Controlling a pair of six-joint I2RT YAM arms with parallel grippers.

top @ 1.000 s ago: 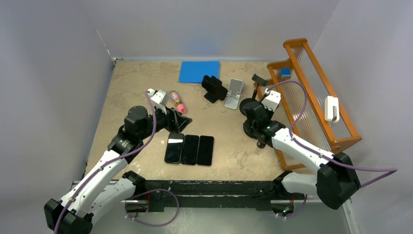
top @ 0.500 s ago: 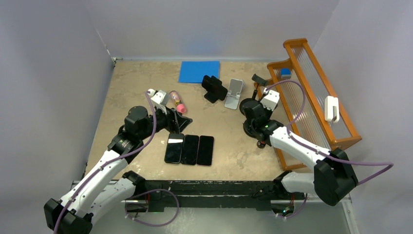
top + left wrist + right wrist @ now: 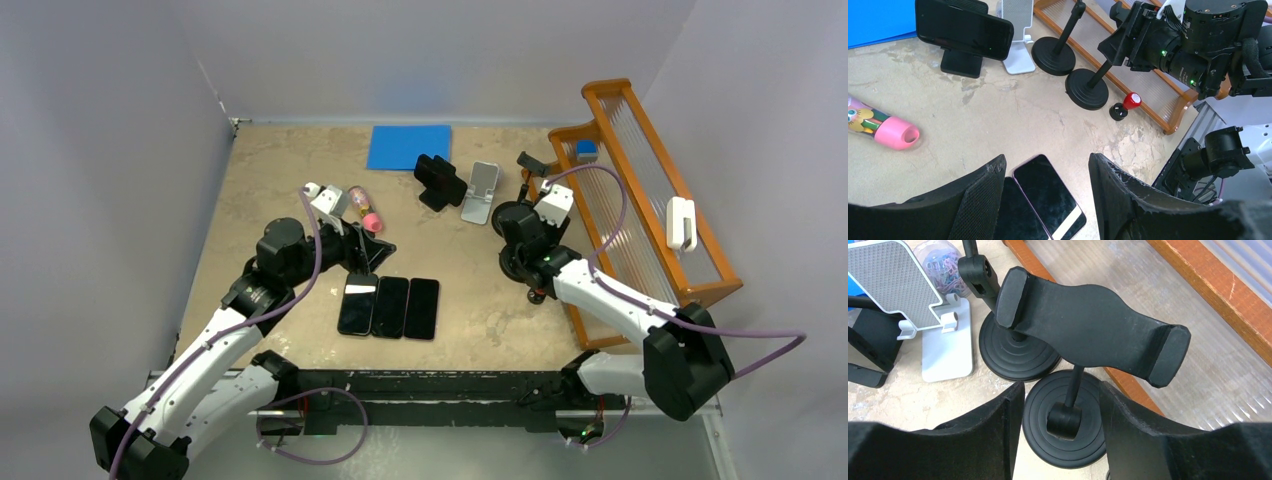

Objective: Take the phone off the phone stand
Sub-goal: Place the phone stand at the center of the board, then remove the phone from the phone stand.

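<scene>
Pale grey walls (image 3: 120,120) box in a tan, stone-patterned bench (image 3: 280,180). The phone (image 3: 441,179) sits crosswise on its black stand (image 3: 962,62), not yet lifted.

The likeliest trouble is collateral. Just right of that black stand is an empty white stand (image 3: 482,190), and beyond it two black pole stands (image 3: 1068,425), one topped by an empty clamp cradle (image 3: 1088,325). The right end effector (image 3: 1060,395) is right at the clamp cradle, so a straight sweep toward the phone could topple a pole stand or shove the white one into the black stand. The black stand looks light. A pull that is not clean and upward may drag or tip it with the phone, and glossy glass may slip from a shallow pinch.

The right end effector's fingers stand apart, holding nothing. The left end effector (image 3: 1047,160), near-left of the black stand, hovers over a row of three phones (image 3: 390,307) lying flat, its fingers likewise parted and empty.
</scene>
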